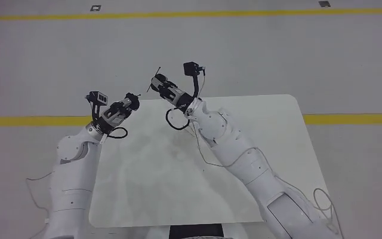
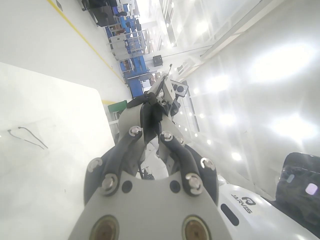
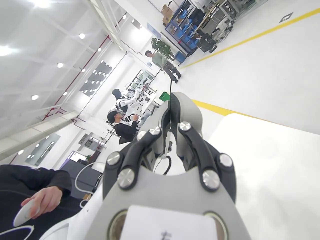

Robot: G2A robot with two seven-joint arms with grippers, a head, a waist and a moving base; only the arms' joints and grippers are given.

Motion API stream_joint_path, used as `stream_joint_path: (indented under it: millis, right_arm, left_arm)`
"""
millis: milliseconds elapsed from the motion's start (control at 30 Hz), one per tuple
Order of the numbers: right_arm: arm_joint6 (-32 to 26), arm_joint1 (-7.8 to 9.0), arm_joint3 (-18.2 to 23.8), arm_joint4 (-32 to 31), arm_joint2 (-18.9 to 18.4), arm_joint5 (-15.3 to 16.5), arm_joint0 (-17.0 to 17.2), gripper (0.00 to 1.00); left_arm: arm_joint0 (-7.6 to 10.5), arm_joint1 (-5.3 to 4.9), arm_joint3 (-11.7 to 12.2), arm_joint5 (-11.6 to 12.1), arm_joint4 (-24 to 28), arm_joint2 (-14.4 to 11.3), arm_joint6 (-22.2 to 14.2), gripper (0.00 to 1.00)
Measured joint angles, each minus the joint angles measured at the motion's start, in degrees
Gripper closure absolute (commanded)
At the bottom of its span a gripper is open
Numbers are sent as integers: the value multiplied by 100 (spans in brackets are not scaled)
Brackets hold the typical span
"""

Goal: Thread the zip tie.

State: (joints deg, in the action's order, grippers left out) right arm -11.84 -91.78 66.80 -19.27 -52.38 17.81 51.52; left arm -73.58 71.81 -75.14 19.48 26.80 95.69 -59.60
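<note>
The jaws of the right gripper (image 3: 171,102) are pressed together on the zip tie (image 3: 170,86), a thin black strip that stands straight out past their tips. It is held in the air, clear of the counter (image 1: 250,179). The jaws of the left gripper (image 2: 149,101) are pressed together too, dark pads meeting; whether anything sits between them I cannot tell. In the top view both grippers hang near the counter's far edge, toward its left corner. They are close but apart, each angled away from the robot and in toward the other. In the left wrist view the right gripper sits just beyond the left one's tips, with the strip's end rising above it. My body's white shell (image 2: 240,201) carries dark lettering beside a logo. A white label (image 3: 170,226) on the right wrist mount bears a dark mark, partly cut off. A thin, dark, bent strand (image 2: 27,136) lies flat on the counter, well apart from both grippers; what it is I cannot tell. Yellow lines (image 1: 179,14) cross the pale floor beyond.
</note>
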Motion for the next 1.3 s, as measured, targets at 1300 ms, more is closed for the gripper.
stream_joint_path:
  millis: [1300]
  right_arm:
    - [545, -221, -208, -522, 326, -179, -98, 100]
  left_arm:
    - [0, 0, 0, 0, 0, 0, 0, 100]
